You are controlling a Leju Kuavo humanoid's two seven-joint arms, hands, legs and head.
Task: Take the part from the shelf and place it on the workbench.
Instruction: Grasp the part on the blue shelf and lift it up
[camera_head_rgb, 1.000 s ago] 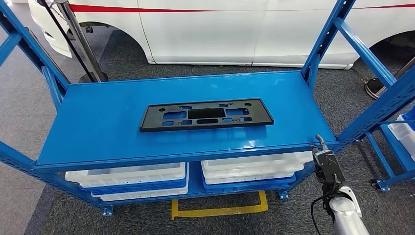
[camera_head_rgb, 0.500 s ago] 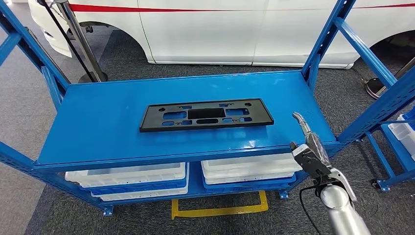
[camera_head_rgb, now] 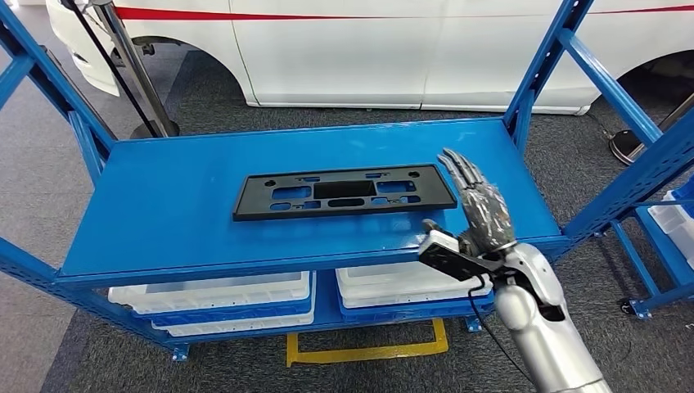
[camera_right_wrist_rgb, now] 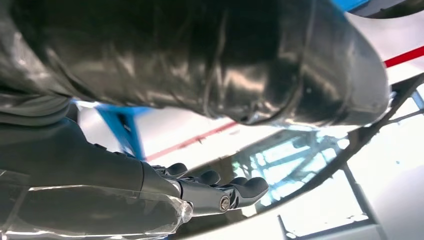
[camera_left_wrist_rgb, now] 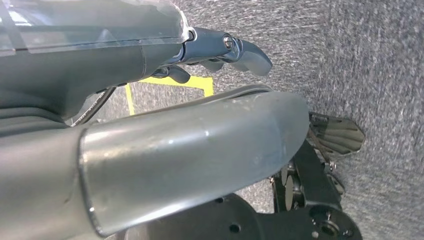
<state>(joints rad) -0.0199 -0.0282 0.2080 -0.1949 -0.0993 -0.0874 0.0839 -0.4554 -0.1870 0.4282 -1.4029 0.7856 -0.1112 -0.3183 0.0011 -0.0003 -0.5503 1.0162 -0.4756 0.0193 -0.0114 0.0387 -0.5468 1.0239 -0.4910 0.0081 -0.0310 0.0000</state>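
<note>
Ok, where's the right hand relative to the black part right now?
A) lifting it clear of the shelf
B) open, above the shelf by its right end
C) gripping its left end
B: the right hand hangs open by the right end of the black part, which lies flat on the shelf.

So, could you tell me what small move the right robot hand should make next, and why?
Probably a short reach forward and to the robot's left, lowering toward the near right end of the black part. The right robot hand hovers open beside that end, fingers extended and holding nothing, while the part lies flat and untouched on the blue shelf.
</note>
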